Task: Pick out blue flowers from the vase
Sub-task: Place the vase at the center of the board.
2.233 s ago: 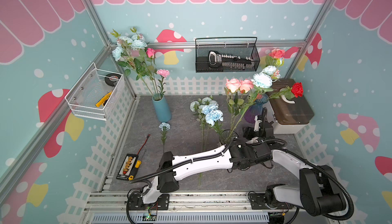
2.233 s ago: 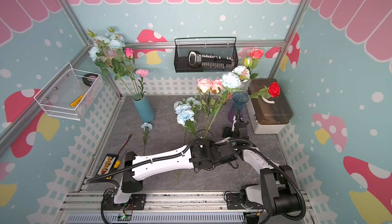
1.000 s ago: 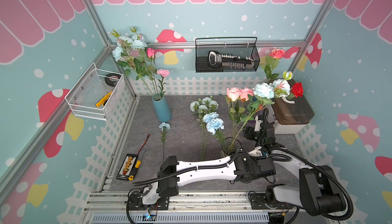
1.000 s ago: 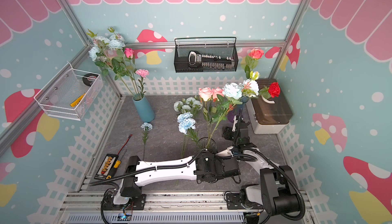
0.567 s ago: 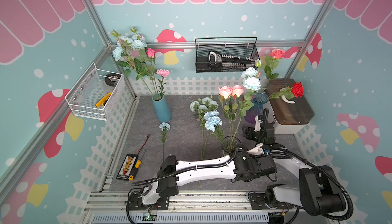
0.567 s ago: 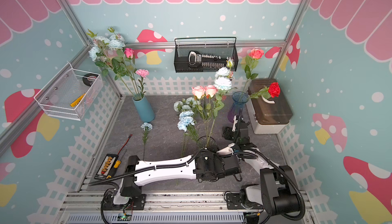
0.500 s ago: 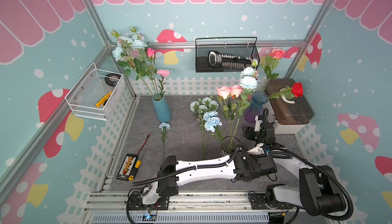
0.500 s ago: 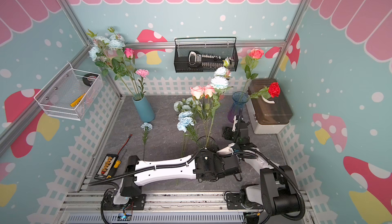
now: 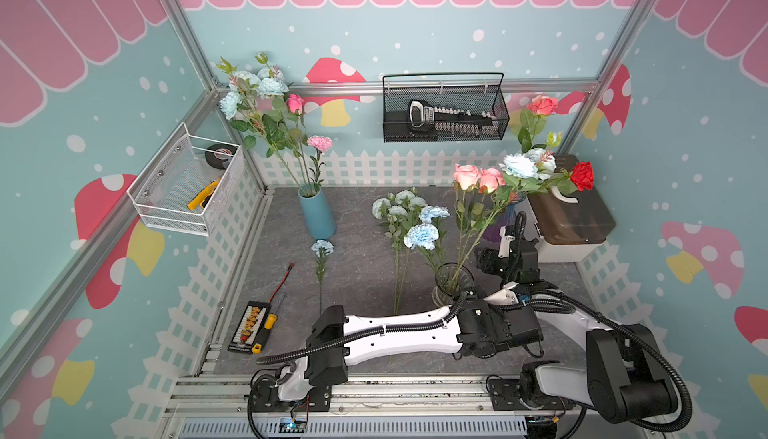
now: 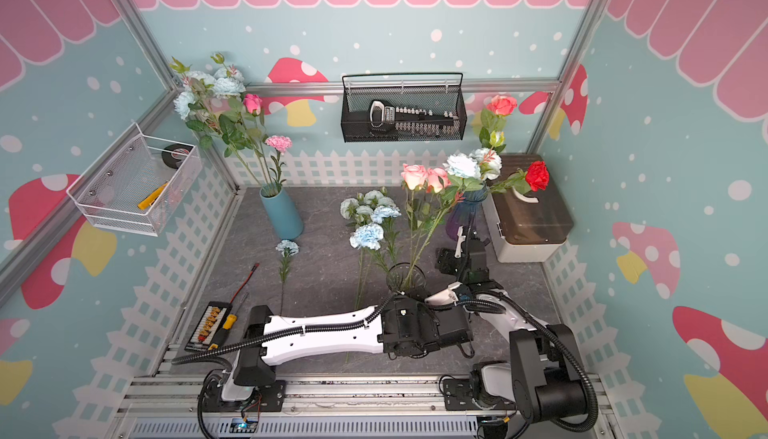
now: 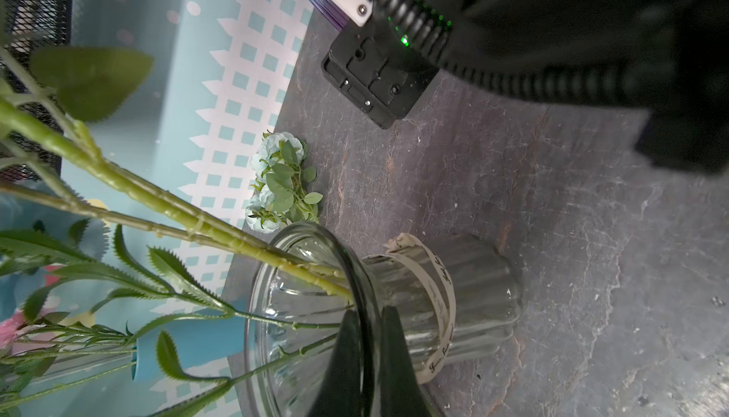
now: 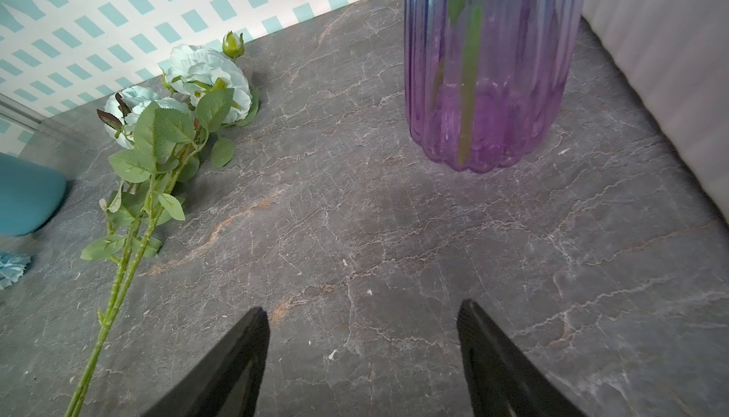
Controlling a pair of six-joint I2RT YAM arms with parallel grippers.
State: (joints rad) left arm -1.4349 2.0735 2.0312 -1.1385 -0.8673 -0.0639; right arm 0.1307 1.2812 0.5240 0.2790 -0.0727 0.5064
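We look down into a booth with teal, mushroom-painted walls and a grey stone-patterned bench. Near its front stands the clear ribbed glass vase. The left gripper has its fingers pressed together on the vase's rim, one inside and one outside. Pink roses, a pale-blue ruffled bloom and two frilly blue carnations lean out of it. More blue flowers lie flat on the bench: a leafy pale-blue spray and one small blue carnation. The right gripper hangs empty with its fingers wide apart, near a purple glass vase and a brown-lidded box. In both top views the leaning leaves overlap the purple vase's mouth, and the left arm's black wrist hides its fingers. A teal vase at the back holds further blooms.
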